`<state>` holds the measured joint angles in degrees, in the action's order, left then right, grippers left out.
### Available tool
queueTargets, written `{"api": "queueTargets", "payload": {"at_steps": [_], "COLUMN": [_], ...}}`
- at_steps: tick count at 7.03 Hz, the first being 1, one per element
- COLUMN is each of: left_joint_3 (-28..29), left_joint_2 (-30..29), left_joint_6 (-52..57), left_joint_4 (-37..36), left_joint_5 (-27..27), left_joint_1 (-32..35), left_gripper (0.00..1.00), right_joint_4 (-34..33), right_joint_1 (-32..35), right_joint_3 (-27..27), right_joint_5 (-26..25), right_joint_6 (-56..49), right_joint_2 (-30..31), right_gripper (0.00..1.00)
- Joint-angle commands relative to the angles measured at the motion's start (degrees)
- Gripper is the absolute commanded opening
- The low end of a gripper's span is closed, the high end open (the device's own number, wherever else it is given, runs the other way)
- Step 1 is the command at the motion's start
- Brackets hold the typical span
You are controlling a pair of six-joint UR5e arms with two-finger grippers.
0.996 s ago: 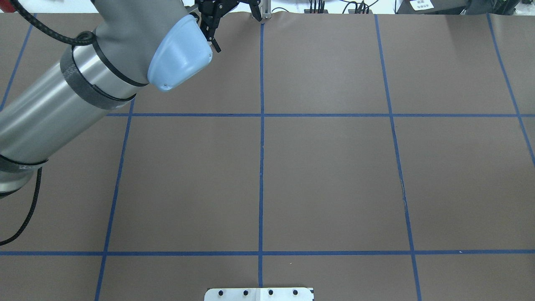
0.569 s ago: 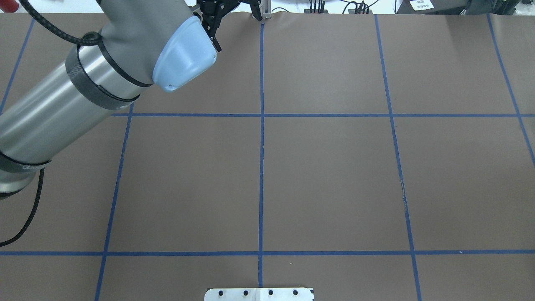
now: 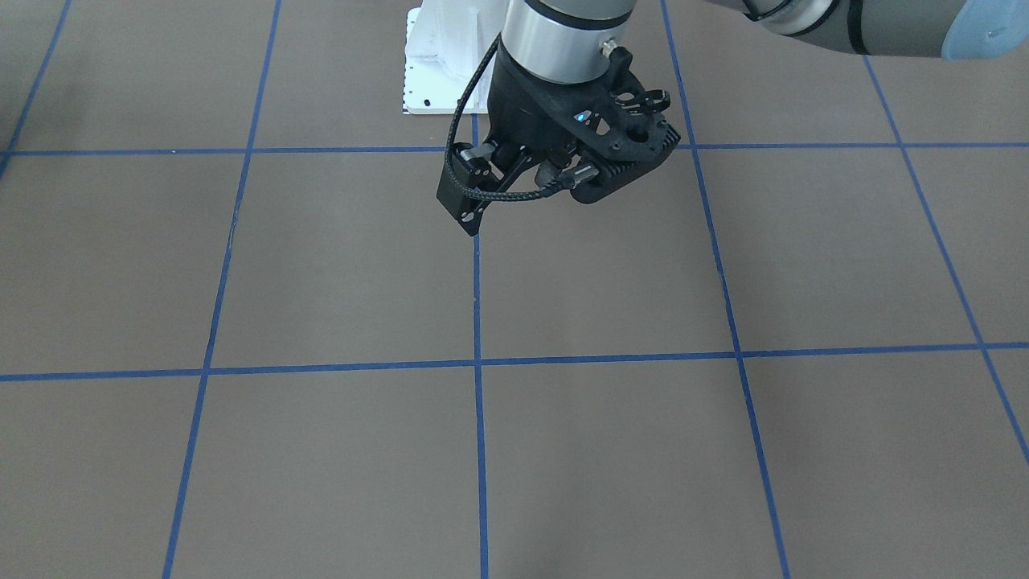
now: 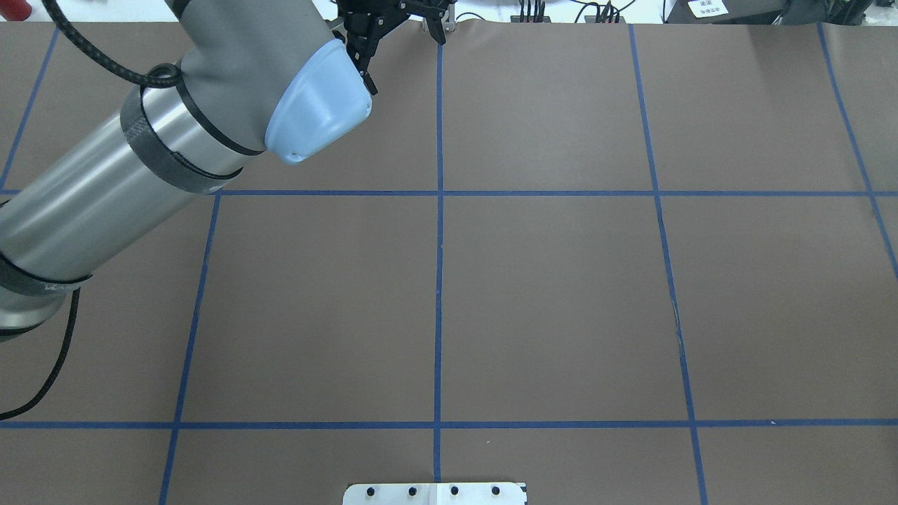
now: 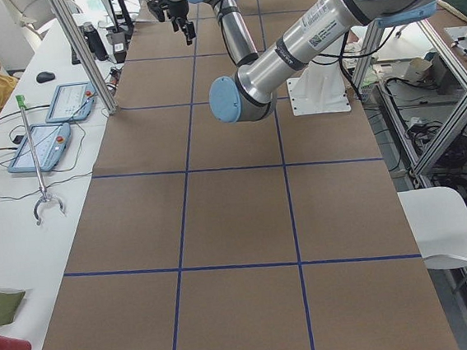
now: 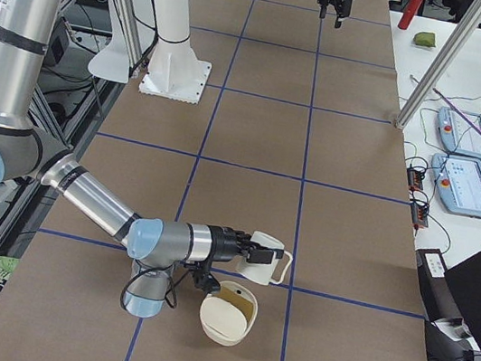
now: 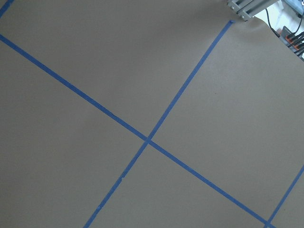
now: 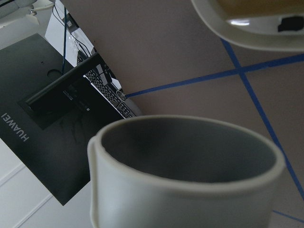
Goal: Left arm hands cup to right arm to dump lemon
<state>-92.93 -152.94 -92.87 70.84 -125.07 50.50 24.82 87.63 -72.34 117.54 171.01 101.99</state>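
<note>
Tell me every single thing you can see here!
cup: one, white with grey inside, at the right gripper
bowl: one, cream, on the table near the cup
table: one, brown with blue tape lines
tablets: two, grey-blue, white bench beside the table
grabber stick: one, grey with green tip, same bench
red cylinder: one, red, same bench
chair: one, white, beside the table
left gripper: one, black, open, above the table's far edge
right gripper: one, black, at the cup; open or shut cannot be told

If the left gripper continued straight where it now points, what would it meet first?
Most likely the brown table near a blue tape crossing; the left gripper has nothing else ahead in its wrist view.
</note>
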Motion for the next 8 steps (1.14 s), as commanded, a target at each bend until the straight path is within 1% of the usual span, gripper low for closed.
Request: {"api": "queueTargets", "payload": {"at_steps": [1,3,4,5,6,7,8], "left_joint_3": [0.29,1.78,2.66,2.67,2.5,2.15,0.92], "left_joint_2": [0.19,0.19,0.01,-0.34,-0.25,-0.25,0.1], "left_joint_6": [2.24,4.26,8.8,10.67,11.91,14.36,15.52], "left_joint_4": [0.0,0.52,0.7,0.7,1.14,1.14,1.05], "left_joint_5": [-0.08,-0.17,-0.26,-0.17,-0.17,-0.26,-0.26], "left_joint_1": [0.03,-0.05,-0.05,-0.05,0.21,0.21,0.04], "left_gripper": [1.0,1.0,1.0,1.0,1.0,1.0,1.0], "right_joint_4": [-7.45,-23.42,-26.28,-26.48,-27.27,-28.32,-30.94], "right_joint_1": [-0.87,-2.89,-5.42,-9.37,-12.71,-16.4,-19.57], "right_joint_3": [-5.15,-13.05,-14.74,-14.84,-14.93,-15.02,-15.2], "right_joint_5": [-0.9,-2.48,-4.58,-7.3,-11.33,-14.93,-17.75], "right_joint_6": [-6.61,-21.34,-29.95,-41.26,-49.46,-53.46,-60.81], "right_joint_2": [-0.56,-4.42,-6.09,-7.23,-8.9,-11.35,-14.34], "right_gripper": [0.18,0.18,0.18,0.18,0.19,0.18,0.15]}}
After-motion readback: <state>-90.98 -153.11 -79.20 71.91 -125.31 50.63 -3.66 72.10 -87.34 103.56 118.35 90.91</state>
